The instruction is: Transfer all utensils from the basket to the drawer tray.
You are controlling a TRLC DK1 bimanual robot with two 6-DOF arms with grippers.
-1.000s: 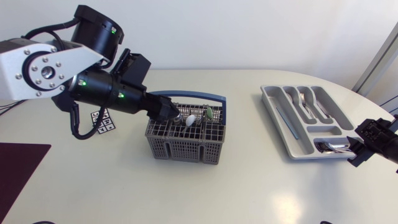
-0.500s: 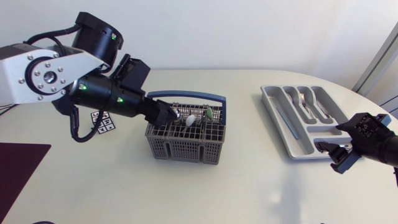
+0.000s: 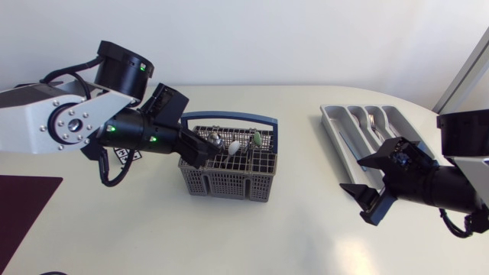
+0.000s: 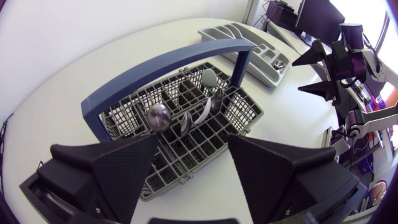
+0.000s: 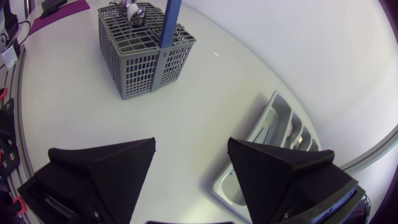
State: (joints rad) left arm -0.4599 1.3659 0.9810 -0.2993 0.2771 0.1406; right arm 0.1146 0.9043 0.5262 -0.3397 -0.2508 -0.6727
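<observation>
At four o'clock the right matte black wedge-fingered gripper [image 3: 353, 174] hangs wide open and empty, likely free to fetch. At centre, the grey plastic lattice basket [image 3: 225, 183] shows at least four utensils, including steel spoon [image 4: 158, 116], white head [image 3: 235, 147], green head [image 3: 260, 139]. The left black gripper [image 4: 193, 142] gapes over them, holding nothing, seemingly lining up a pick. At two o'clock, the pale grey moulded drawer tray [image 3: 328, 114] holds at least one steel fork [image 3: 370, 121].

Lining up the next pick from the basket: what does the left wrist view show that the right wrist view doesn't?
Left wrist only: a look down into the cutlery basket, a round metal spoon bowl and a pale oval utensil head standing apart in it, with the left jaws open at its near end. Right wrist only: the basket's grid wall seen side-on, and the drawer tray close ahead of the right jaws. Both: basket, its blue handle, the tray, and the right jaws, open.
</observation>
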